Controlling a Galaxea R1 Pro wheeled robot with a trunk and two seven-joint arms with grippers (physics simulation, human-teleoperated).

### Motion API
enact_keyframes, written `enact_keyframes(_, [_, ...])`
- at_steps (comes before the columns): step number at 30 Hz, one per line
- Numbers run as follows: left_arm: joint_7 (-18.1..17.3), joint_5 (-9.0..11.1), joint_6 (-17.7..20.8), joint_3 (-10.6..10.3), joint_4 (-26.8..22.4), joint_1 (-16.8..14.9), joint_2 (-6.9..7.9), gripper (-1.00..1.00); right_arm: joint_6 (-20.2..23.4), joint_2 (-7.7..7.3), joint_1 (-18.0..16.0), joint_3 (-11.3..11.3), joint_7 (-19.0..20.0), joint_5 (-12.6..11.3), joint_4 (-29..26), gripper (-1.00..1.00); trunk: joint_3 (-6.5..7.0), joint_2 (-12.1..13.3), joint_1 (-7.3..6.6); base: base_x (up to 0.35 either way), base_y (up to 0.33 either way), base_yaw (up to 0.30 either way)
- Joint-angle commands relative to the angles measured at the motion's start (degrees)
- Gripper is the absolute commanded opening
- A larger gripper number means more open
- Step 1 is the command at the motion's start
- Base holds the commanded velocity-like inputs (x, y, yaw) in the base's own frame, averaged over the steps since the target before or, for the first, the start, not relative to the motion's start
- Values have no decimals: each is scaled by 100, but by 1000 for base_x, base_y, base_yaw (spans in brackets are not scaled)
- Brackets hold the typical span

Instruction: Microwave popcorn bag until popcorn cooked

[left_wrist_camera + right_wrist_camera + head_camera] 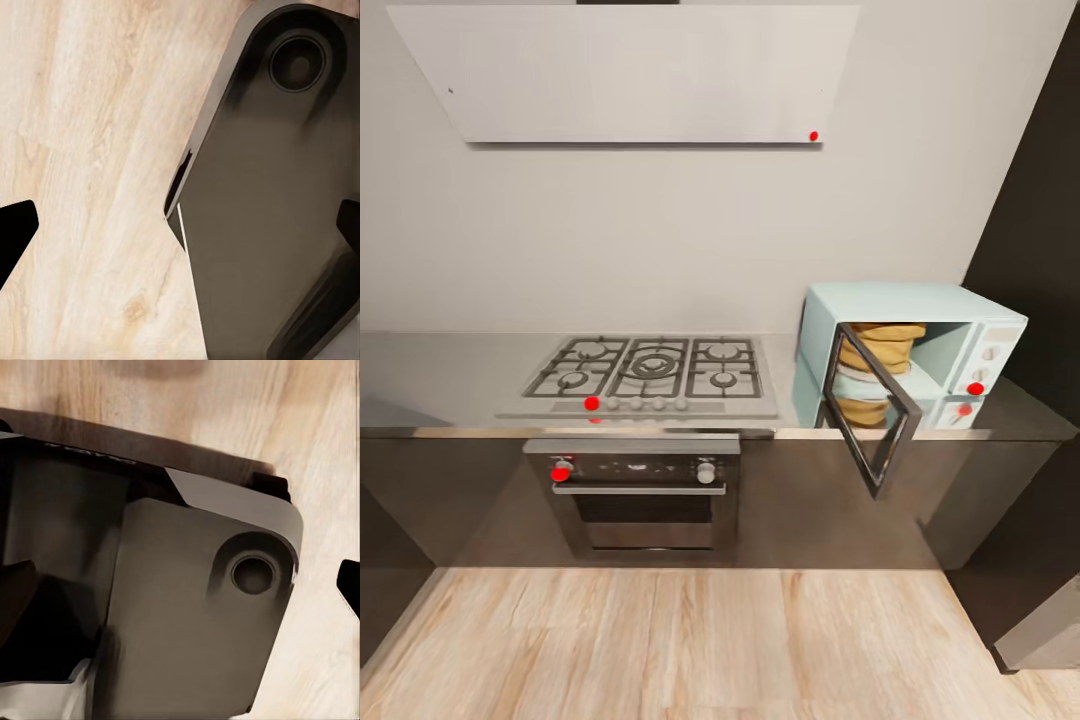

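Note:
The pale blue microwave (960,305) stands at the right end of the grey countertop (450,380). Its dark glass door (870,410) is swung open towards me. Inside sits the tan, ring-folded popcorn bag (882,345), partly seen through the door glass. The popcorn itself is hidden. My left gripper (180,240) is open, its black fingertips (15,232) wide apart over wooden floor and my dark base (277,225). My right gripper (180,589) is open too, with nothing between its fingertips (349,585), hanging over my base (187,607).
A gas hob (650,370) lies on the counter left of the microwave, with a built-in oven (635,490) below and a hood (630,70) above. A tall dark cabinet (1040,250) closes off the right side. Wooden floor (660,640) stretches between me and the cabinets.

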Motion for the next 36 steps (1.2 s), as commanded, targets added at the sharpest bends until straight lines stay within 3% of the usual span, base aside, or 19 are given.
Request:
enact_keyframes(1, [12,17,-12,3,-6,1,-1,100,9,7,-6,16,12,30,6,100,-5,-3,0,0,-283,0])
enact_keyframes(36, [12,16,-12,9,-6,1,7,100,59,-8,-6,5,15,15,6,100,-5,-3,0,0,-196,0])
